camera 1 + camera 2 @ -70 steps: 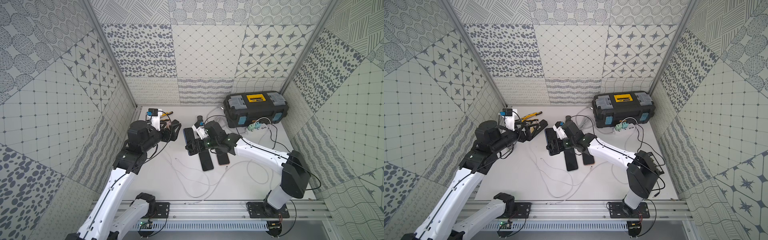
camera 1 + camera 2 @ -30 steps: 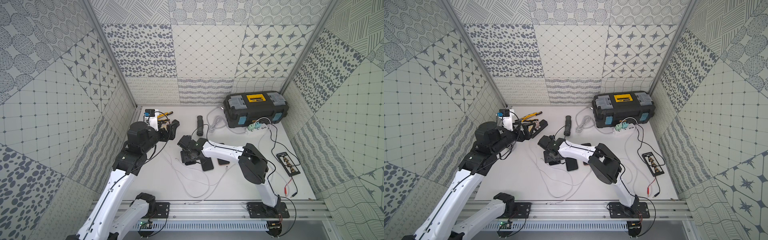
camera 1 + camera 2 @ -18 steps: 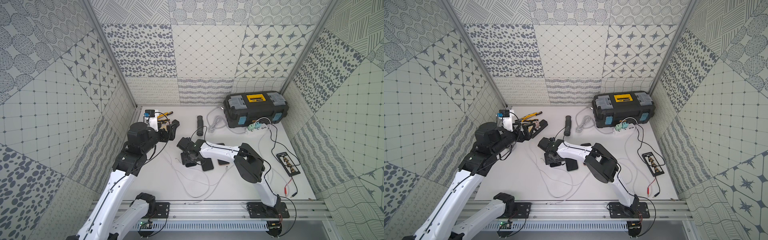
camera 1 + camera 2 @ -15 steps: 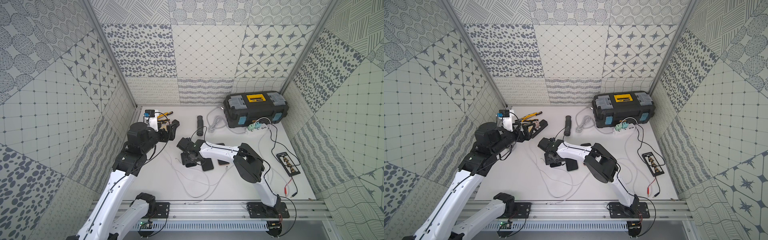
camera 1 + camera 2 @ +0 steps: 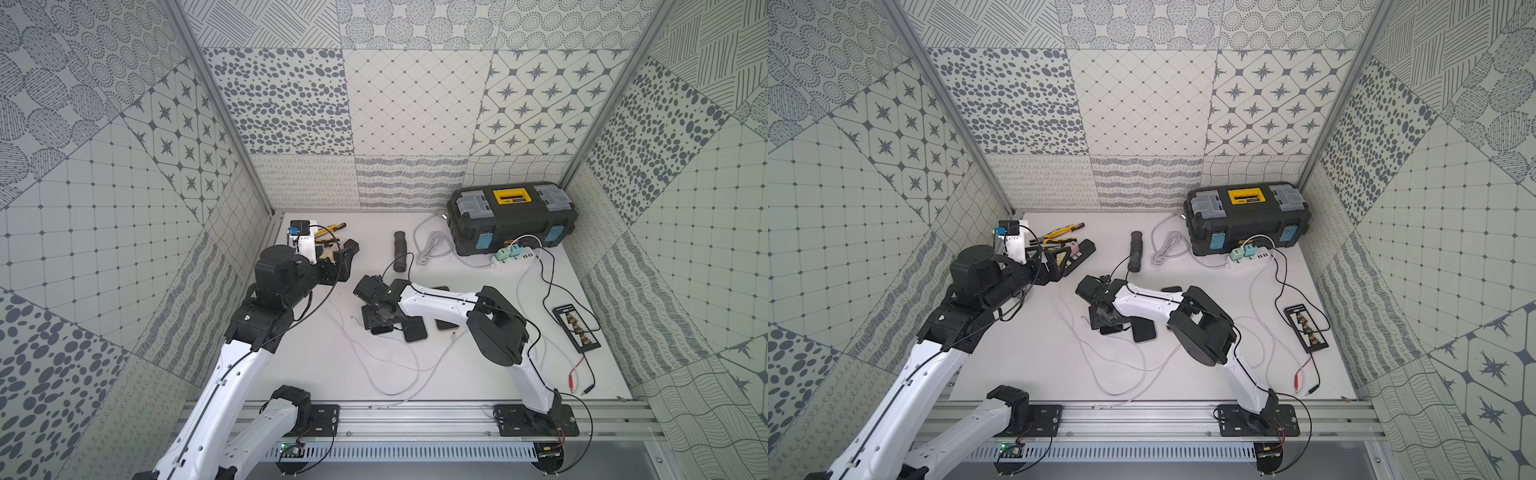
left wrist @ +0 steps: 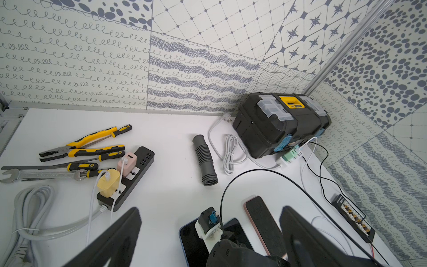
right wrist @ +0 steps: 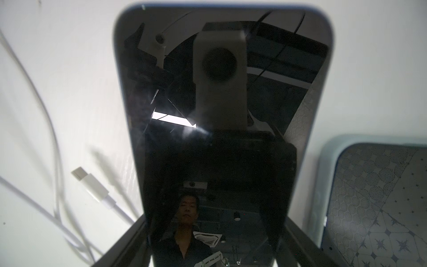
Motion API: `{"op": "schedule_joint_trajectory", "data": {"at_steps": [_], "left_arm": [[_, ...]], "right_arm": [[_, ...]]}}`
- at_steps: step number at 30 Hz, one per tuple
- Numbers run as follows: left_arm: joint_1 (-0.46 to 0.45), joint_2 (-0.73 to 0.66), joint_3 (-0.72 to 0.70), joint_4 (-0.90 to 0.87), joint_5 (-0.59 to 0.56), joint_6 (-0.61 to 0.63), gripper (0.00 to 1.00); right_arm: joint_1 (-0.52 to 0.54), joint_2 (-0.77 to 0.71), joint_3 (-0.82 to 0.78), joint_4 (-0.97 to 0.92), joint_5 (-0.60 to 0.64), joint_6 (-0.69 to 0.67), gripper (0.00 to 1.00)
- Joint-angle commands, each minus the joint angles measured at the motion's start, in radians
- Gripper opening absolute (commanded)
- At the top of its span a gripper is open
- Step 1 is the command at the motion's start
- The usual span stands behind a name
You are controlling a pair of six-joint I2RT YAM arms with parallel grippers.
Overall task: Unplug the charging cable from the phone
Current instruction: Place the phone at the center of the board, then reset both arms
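A dark-screened phone (image 7: 221,97) with a bluish rim lies flat on the white table, and it shows under my right wrist (image 6: 191,240). My right gripper (image 7: 216,219) points down onto it, one finger against each long side, shut on the phone; in both top views the gripper (image 5: 376,320) (image 5: 1106,320) covers most of it. A white charging cable (image 5: 390,361) loops toward the front rail. Its plug (image 7: 89,182) lies loose on the table beside the phone. The phone's gripped end is hidden. My left gripper (image 5: 345,257) (image 6: 210,209) hangs open and empty at the back left.
Two more phones (image 5: 415,332) (image 5: 444,326) lie just right of the held one. A black power strip (image 6: 129,175) with chargers and hand tools (image 6: 80,148) sit back left. A ribbed grey tube (image 5: 401,251), a toolbox (image 5: 513,222) and a black tester board (image 5: 575,328) with leads stand further right.
Since about two seconds ago my right arm has folded, its elbow swinging in from the right, and the gripper has come down onto the phone. Over the last second it barely moves. The left arm stays put.
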Motion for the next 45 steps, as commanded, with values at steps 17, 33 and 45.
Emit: {"op": "schedule_joint_trajectory", "data": {"at_steps": [17,33,45], "left_arm": [[0.001,-0.001,-0.052,-0.002,-0.073,0.022,0.98],[0.001,0.124,-0.256,0.279,-0.151,0.076,0.98],[0.0,0.181,-0.468,0.658,-0.234,0.334,0.98]], "right_arm": [[-0.052,-0.18,-0.017,0.018,0.061,-0.113,0.97],[-0.299,-0.567,-0.393,0.196,0.103,-0.408,0.97],[-0.653,-0.863,-0.83,0.585,-0.028,-0.663,0.97]]}}
